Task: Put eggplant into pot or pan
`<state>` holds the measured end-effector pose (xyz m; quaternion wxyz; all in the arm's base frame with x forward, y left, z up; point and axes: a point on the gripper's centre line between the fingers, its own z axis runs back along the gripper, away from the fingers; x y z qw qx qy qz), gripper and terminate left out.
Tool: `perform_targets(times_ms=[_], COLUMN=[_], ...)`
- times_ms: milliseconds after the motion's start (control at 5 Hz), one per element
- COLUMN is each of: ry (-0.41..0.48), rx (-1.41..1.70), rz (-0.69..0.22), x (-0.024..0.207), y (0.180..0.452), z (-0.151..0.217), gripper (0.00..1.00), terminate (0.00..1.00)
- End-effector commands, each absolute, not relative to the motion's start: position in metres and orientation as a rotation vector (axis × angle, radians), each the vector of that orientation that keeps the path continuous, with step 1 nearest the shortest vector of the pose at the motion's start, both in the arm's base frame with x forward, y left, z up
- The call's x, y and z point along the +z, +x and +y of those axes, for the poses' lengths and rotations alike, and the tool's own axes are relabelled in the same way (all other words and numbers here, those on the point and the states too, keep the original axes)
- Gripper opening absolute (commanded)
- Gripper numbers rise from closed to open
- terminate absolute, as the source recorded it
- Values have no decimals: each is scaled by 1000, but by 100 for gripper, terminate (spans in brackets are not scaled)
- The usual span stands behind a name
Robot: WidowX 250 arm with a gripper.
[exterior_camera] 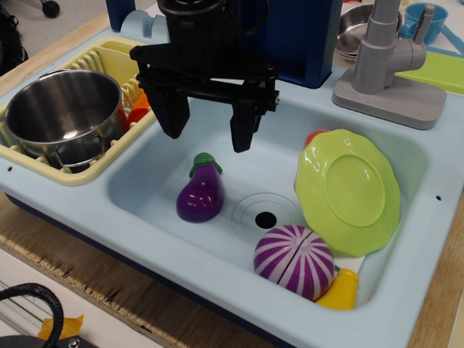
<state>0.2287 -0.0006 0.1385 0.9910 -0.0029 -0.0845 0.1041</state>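
Observation:
The eggplant [200, 193] is small, glossy and purple with a green stem cap. It stands in the light blue toy sink [167, 239], left of the drain. The steel pot [65, 112] sits in the yellow dish rack [94, 174] at the left, upright and empty. My black gripper [209, 138] hangs open above the sink basin, directly over the eggplant and a little behind it. Its two fingers are spread wide and hold nothing.
A green plate [348, 190] leans on the sink's right wall. A purple-and-white striped round toy [294, 261] and a yellow toy [339, 291] lie at the front right. A grey faucet [388, 58] stands behind. Steel bowls [357, 25] sit at the back.

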Motion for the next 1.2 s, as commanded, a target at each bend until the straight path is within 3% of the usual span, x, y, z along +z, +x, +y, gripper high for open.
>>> perform_targets(times_ms=[0, 200, 400, 1000], ry=[-6, -28, 2, 18], rx=[209, 272, 349, 444], rz=[-170, -156, -201, -187], x=[139, 123, 101, 64], y=[229, 237, 238, 239], z=[-1, 2, 3, 8], gripper=[100, 100, 100, 100], terminate=[0, 0, 0, 0])
